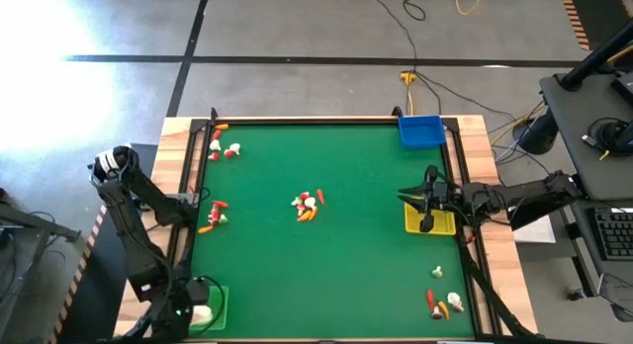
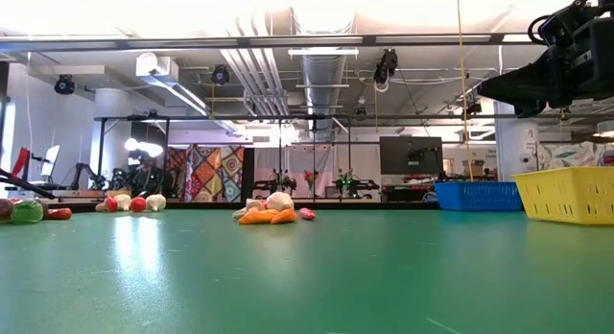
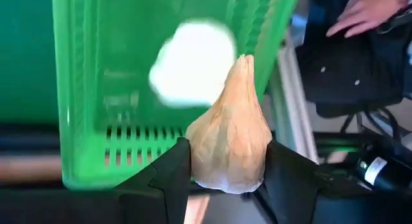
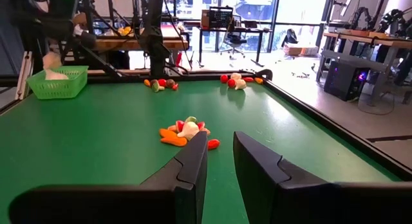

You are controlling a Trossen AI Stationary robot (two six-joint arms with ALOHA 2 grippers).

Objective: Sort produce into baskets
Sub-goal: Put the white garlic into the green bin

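The left hand [image 3: 222, 169] is clamped on a beige, pointed garlic bulb [image 3: 230, 130] above the green basket [image 3: 84, 89]; the right hand [image 4: 220, 163] waits with fingers apart.

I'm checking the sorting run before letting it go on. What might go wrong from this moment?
1. The left gripper holds a whitish garlic-like bulb over the green latticed plastic basket, which sits at the table's corner; released off-centre, the bulb might bounce out onto the floor.
2. The right gripper, open and empty, hangs over the yellow latticed basket; swinging toward the centre pile of toy vegetables, it might clip that basket.
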